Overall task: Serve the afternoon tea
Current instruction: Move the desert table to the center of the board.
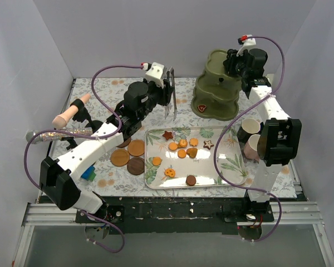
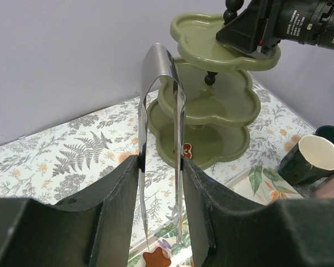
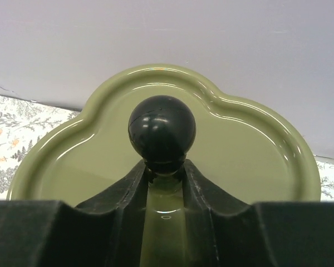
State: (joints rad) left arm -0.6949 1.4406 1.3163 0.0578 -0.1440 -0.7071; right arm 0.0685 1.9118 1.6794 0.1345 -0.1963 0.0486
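Right gripper point(image 3: 166, 167) at stand point(image 1: 214, 103) top; tongs point(image 1: 170, 97) hang left of it; mugs point(image 1: 249, 133) crowd tray point(image 1: 231, 167) right, coasters point(image 1: 134, 156) left.

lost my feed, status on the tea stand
Left gripper shut on tongs, upright. Right gripper pinching knob of stand. One biscuit on bottom tier, rest on tray. Mugs by tray, apart from stand.

Bright, even overhead light; soft shadows beneath the stand point(image 1: 211, 103); sheen on its glossy top tier point(image 3: 256, 139) and knob point(image 3: 162, 133).
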